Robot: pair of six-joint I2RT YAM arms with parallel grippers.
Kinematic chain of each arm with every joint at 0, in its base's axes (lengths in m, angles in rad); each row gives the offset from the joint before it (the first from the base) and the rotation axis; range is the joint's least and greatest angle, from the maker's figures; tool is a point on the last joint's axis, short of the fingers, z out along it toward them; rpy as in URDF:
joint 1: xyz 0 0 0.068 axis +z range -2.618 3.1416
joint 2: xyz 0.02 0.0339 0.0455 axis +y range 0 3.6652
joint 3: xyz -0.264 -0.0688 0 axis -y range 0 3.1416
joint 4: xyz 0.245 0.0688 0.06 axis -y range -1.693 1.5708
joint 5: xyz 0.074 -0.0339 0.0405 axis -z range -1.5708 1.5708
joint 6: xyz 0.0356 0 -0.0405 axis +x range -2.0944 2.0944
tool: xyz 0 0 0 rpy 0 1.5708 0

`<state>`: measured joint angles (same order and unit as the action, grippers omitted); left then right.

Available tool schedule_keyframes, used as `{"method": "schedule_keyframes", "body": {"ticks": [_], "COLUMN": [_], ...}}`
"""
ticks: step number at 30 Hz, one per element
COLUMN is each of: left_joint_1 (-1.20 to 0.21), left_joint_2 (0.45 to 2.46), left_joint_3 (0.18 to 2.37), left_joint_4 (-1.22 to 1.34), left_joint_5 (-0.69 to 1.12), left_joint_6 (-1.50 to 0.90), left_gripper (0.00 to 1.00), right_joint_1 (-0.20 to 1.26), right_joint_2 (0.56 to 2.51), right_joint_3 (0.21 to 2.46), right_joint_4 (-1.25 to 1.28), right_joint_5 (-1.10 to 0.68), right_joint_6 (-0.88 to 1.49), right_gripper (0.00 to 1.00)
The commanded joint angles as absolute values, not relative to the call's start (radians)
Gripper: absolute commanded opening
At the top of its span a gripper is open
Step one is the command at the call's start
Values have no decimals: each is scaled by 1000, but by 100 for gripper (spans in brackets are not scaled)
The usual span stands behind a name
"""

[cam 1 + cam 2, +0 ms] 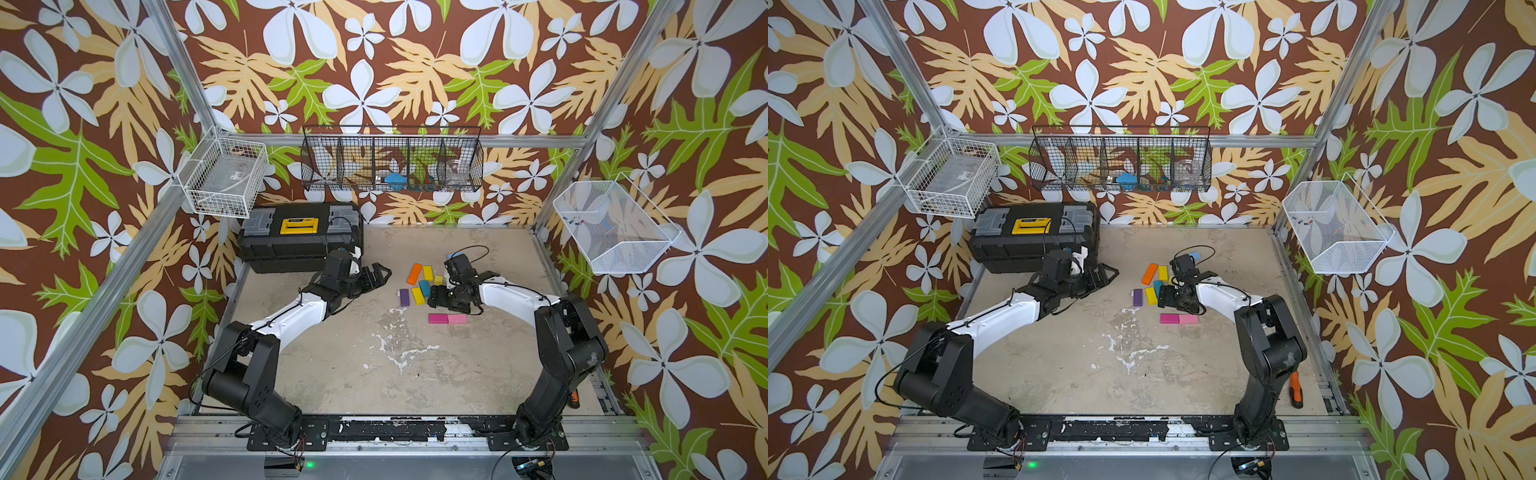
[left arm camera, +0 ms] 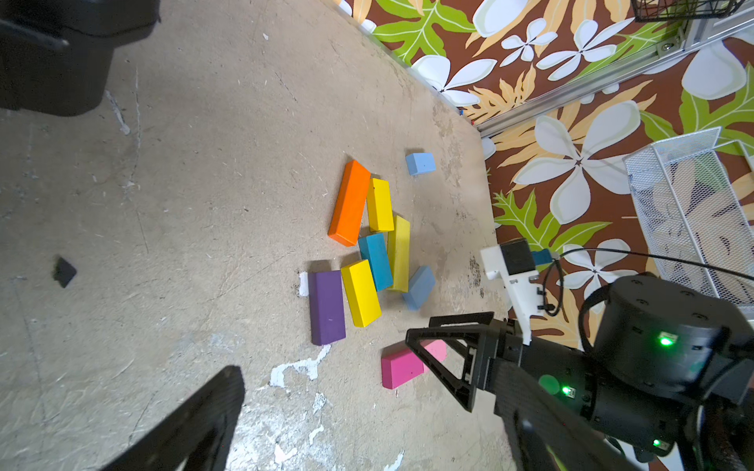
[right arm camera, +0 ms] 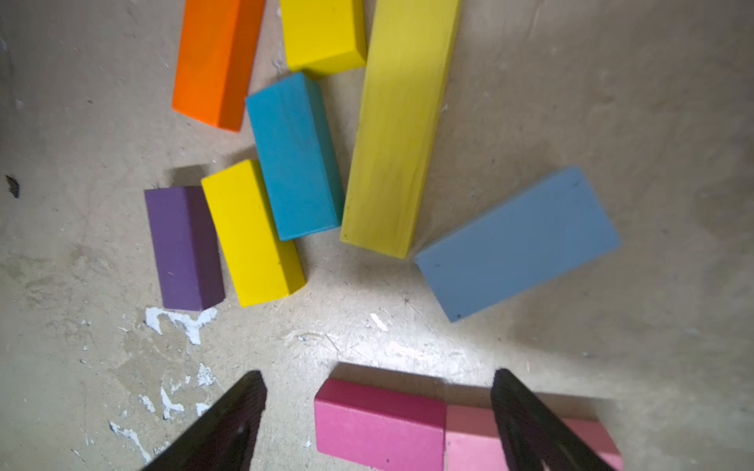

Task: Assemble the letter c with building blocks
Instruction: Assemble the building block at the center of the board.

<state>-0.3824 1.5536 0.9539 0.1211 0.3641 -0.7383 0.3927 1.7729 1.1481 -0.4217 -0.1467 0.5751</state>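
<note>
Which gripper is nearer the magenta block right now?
Right. The right gripper hovers open close over the magenta block, seen between its fingers in its wrist view. The left gripper, also open, sits well off, beyond the purple block, toward the toolbox.

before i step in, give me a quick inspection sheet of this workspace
surface: table worn, with white paint flecks.
job's things: building blocks in a loose cluster, no c formed; magenta block and pink block end to end, apart from it.
clutter: toolbox at the back; screwdriver beside the right arm.
hands: left hand open, empty, off the blocks; right hand open, empty, over the magenta and pink pair.
cables: black cable loops above the right wrist.
surroundings: wire baskets on patterned walls.
</note>
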Motion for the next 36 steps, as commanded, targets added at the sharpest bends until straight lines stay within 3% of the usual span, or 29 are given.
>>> {"method": "schedule_keyframes", "body": {"ticks": [1,15,36], "left_joint_1": [-382,-382,-382], "left_joint_2": [1545,1531,1526], "left_joint_3": [950,937,933], "left_joint_4": [123,128,132], "left_joint_5": [366,367,365], "left_joint_6": [-737,-738,-740], "left_gripper": [100,100,100], "right_joint_1": [389,337,330], "right_joint_2": [1748,1648,1652], "right_joint_3": [1144,993,956], "right_joint_4": [-436,-419,-397], "right_joint_5": [-93,-95,-111], "right_joint_6": [567,576,586], "right_gripper": [89,90,91]}}
